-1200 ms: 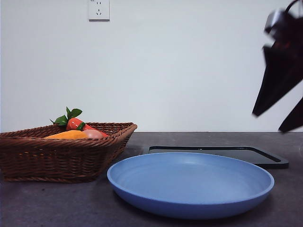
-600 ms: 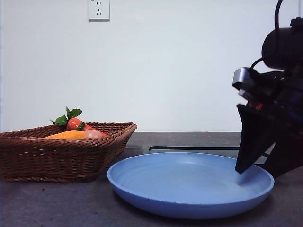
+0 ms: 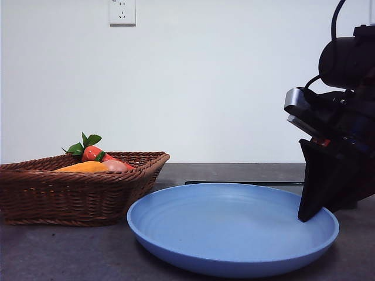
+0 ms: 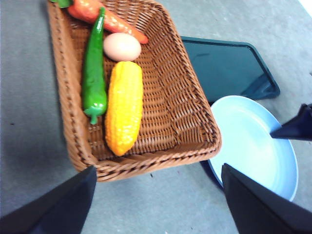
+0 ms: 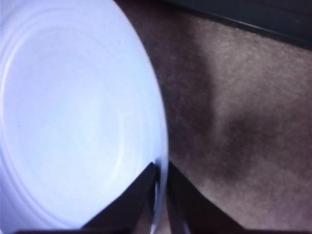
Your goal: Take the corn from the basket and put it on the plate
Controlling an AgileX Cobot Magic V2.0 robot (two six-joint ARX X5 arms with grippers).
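Plate (image 3: 234,234) rim sits between my right gripper's (image 5: 160,183) two black jaws, which are clenched on its edge, one inside the dish and one outside. That plate is nearest in the front view, a round, shallow, matte light-blue dish on the dark grey bench (image 3: 70,254), and my right arm comes down over its far-right edge as a big dark shape. From the right wrist, faint rings show in the plate's pale floor, with speckled bench surface just beside the rim.

My left gripper (image 4: 156,195) hangs above the basket's near end with its jaws spread wide and nothing between them.

Beside the plate, toward the bench's left side, stands the basket (image 3: 35,193), dark-brown woven wicker with flared sides; its corner comes close to the plate's rim, and from the left wrist the basket's corner overlaps that rim, so I cannot tell whether they touch. The corn (image 4: 125,106) lies inside the basket along its length, a yellow-orange cob with rows of bumpy glossy kernels, tapered at one end. A green pepper (image 4: 94,80) lies just beside it along one flank, and a pinkish egg (image 4: 122,47) touches its blunt end. Past the egg, a carrot (image 4: 105,17) with green leaves lies slanted across the basket's far end.

Behind the plate, a flat black tray (image 4: 226,68) rests on the bench, with a white wall and socket (image 3: 122,12) beyond.
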